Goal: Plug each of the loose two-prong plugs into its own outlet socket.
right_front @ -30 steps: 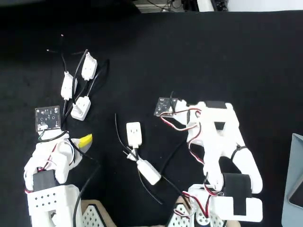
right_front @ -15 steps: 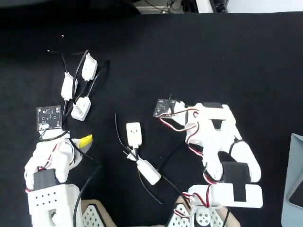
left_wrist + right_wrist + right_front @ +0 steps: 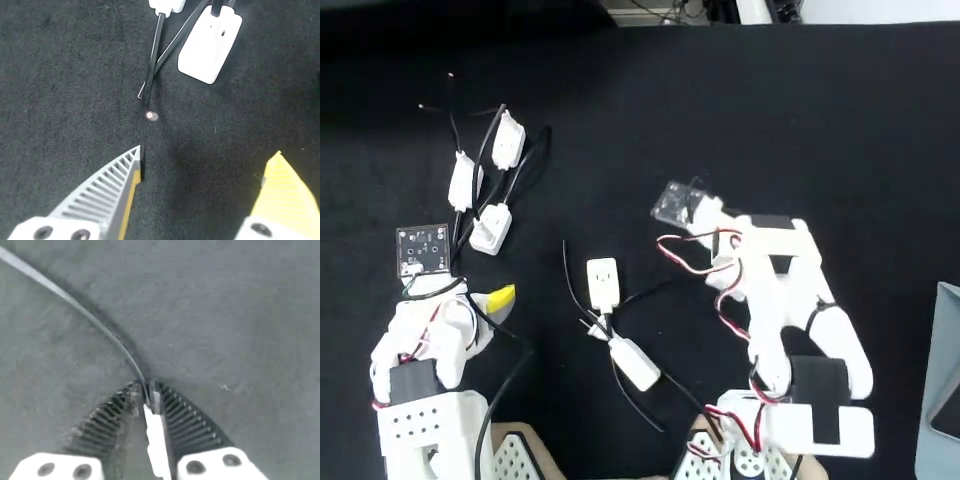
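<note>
Right wrist view, right gripper [image 3: 146,388] jaws pinched shut on thin black cable [image 3: 85,315], high view, loose two-prong plug [image 3: 635,365] on black worktop [image 3: 840,120] just beside white outlet socket [image 3: 603,283], left wrist view, left gripper [image 3: 207,150] jaws wide apart, empty.

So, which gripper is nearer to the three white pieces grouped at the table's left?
Left. The left gripper is open just short of the nearest piece; the right gripper, shut on a cord, is well off across the table.
</note>
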